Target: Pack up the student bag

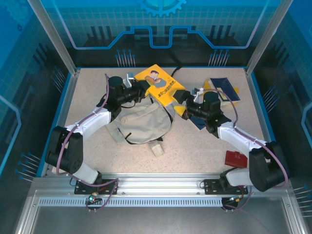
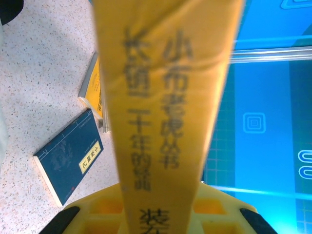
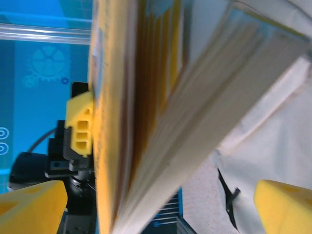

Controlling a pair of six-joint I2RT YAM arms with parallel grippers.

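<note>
The cream student bag [image 1: 141,124] lies crumpled on the table between the two arms. A yellow book [image 1: 160,84] is tilted above the bag's far edge. My left gripper [image 1: 143,88] is shut on the book's left side; in the left wrist view the yellow cover [image 2: 165,112] runs up from between the jaws of that gripper [image 2: 158,214]. My right gripper [image 1: 181,102] is at the book's right corner, open. In the right wrist view its yellow fingertips [image 3: 31,204] stand wide apart with the fanned pages [image 3: 195,126] between them, and the bag's fabric [image 3: 278,126] lies to the right.
A dark blue book [image 1: 225,89] lies on another yellow book at the back right; both show in the left wrist view, blue book [image 2: 68,156]. A red item [image 1: 235,158] sits by the right arm's base. A small cream block [image 1: 157,149] lies in front of the bag.
</note>
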